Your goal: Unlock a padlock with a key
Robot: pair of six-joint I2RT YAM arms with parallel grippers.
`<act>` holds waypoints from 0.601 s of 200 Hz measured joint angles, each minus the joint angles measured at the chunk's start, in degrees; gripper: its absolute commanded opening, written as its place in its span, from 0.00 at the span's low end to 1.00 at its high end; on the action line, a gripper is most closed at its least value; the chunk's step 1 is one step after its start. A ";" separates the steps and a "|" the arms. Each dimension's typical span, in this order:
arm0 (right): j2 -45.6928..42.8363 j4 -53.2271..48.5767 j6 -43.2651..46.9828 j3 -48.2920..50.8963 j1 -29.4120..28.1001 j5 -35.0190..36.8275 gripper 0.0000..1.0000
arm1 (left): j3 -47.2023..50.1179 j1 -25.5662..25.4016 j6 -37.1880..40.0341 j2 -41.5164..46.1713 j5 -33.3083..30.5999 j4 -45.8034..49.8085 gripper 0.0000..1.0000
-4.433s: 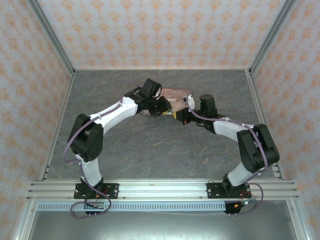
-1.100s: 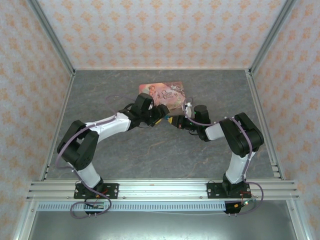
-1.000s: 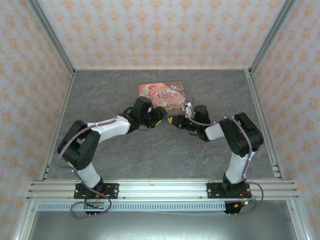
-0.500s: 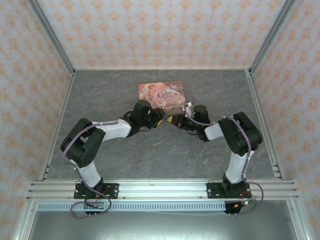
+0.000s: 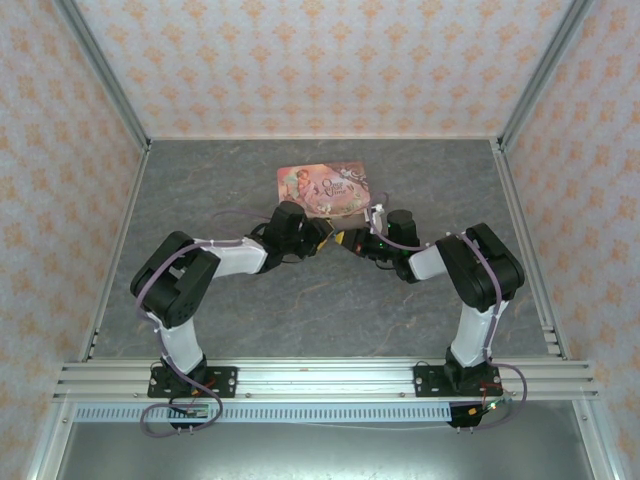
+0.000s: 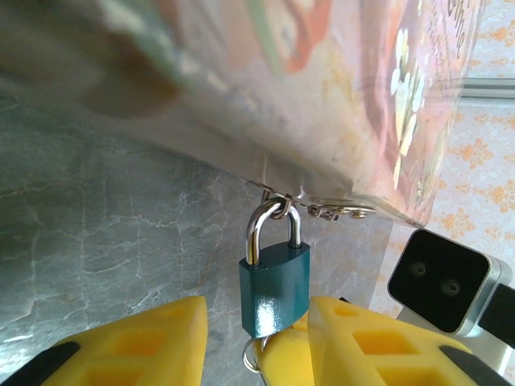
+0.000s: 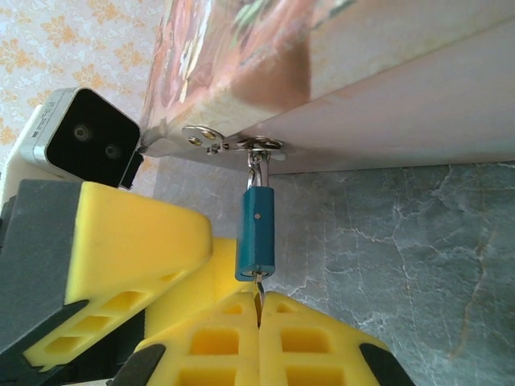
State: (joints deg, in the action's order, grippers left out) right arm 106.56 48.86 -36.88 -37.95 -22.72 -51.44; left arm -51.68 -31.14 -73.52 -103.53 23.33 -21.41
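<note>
Left tool widened, jaws apart around padlock on pink tin, right tool clenched on key

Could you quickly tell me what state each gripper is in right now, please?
Left gripper: open, fingers either side of the padlock, not gripping.
Right gripper: shut on the key.

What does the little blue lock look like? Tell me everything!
The padlock is small, shiny and teal, with a silvery metal shackle closed through the clasp of the pink box. Its body sits between the open jaws of the left gripper. A thin key enters its bottom, pinched by the shut right gripper.
</note>
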 measured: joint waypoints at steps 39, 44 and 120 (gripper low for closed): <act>0.04 -0.02 -0.17 -0.52 -0.17 0.02 0.00 | -1.05 -0.39 -0.28 -1.55 -0.35 -1.66 0.33; 0.07 -0.02 -0.17 -0.55 -0.17 0.04 0.00 | -1.16 -0.39 -0.39 -1.77 -0.39 -2.08 0.32; 0.11 -0.31 -0.57 -0.85 -0.13 0.98 0.03 | -1.97 -0.76 -0.55 -2.71 -1.42 -2.45 0.14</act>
State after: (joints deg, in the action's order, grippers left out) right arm 106.67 48.56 -37.45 -38.81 -22.85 -50.46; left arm -53.65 -31.90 -74.06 -106.24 21.91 -23.86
